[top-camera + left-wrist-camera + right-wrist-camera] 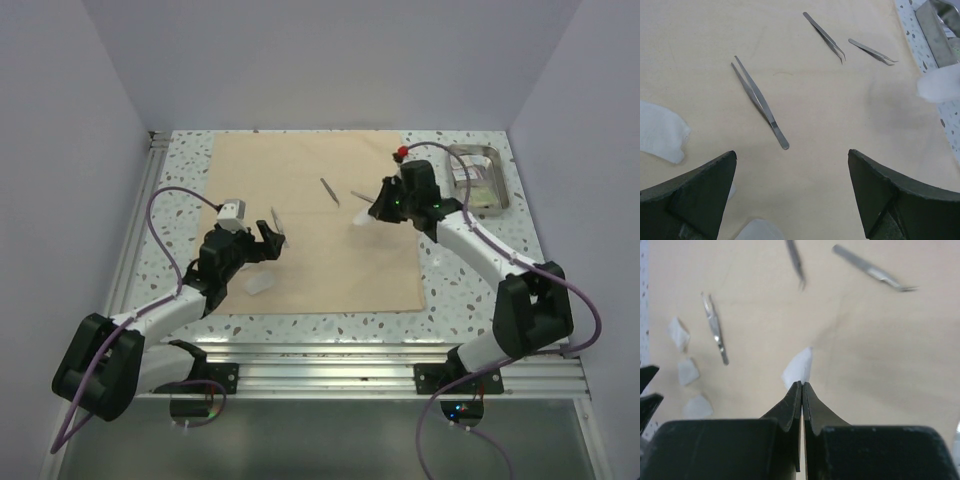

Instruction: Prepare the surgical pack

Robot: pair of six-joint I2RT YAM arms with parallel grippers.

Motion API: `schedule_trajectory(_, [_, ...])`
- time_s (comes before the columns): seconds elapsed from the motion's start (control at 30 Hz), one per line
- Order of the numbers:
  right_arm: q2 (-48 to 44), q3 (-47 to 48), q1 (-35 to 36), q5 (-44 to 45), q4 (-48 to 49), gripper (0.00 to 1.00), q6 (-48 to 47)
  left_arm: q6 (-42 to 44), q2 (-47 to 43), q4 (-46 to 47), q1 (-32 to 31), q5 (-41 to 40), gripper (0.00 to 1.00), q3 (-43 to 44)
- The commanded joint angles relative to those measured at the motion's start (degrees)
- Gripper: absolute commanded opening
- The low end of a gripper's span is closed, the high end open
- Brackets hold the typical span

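Observation:
The tan cloth (310,225) lies spread flat on the table. Three thin metal tweezers lie on it: one on the left (277,222) (760,102) and two further back (329,191) (361,196). My right gripper (368,213) (802,385) is shut on a small white sachet (799,367) and holds it well above the cloth's right part. My left gripper (268,243) (792,160) is open and empty above the cloth's left part, near the left tweezers. The steel tray (497,205) stands off the cloth at the back right, with sachets inside.
Several white sachets lie on the cloth beside my left gripper: one to the left (660,131), one under the jaws (757,230), one near the front edge (260,285). Speckled table surrounds the cloth; walls close in at the back and sides.

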Motion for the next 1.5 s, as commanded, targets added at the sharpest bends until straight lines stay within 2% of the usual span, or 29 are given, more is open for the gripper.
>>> schedule_trajectory(0.0, [-0.59,1.83,-6.33,-2.10,0.44,0.00,0.33,1.51,-0.67,1.69,-0.35,-0.28,0.96,1.82])
schedule_trajectory(0.2, [2.22,3.68,-16.80,-5.18,3.51,0.00,3.75,1.86,-0.84,1.69,-0.35,-0.45,0.96,1.82])
schedule_trajectory(0.33, [5.03,5.08,-21.29,-7.73,6.33,0.00,6.22,2.12,-0.58,1.69,-0.44,-0.54,0.96,2.08])
schedule_trajectory(0.5, [8.02,7.10,-25.68,-9.14,8.61,0.00,9.03,2.21,-0.05,1.60,-0.44,-0.37,0.96,2.26])
schedule_trajectory(0.8, [12.42,12.73,-32.02,-6.69,10.20,0.00,12.98,2.21,0.39,1.69,-0.53,-0.10,0.96,2.35])
schedule_trajectory(1.0, [16.64,15.98,-34.66,-2.82,13.89,0.00,18.25,2.21,0.56,1.69,-0.62,-0.01,0.96,2.44])
schedule_trajectory(1.23, [21.56,18.89,-35.10,6.58,20.20,0.00,22.30,2.39,0.65,1.69,-0.79,-0.36,0.96,2.52])
schedule_trajectory(1.33, [23.05,18.53,-35.10,10.45,23.81,0.00,22.92,2.47,0.65,1.69,-0.88,-0.45,0.97,2.52])
schedule_trajectory(1.47, [25.69,21.25,-35.63,14.05,23.73,0.00,22.39,2.47,0.74,1.69,-0.97,-0.45,0.97,2.52])
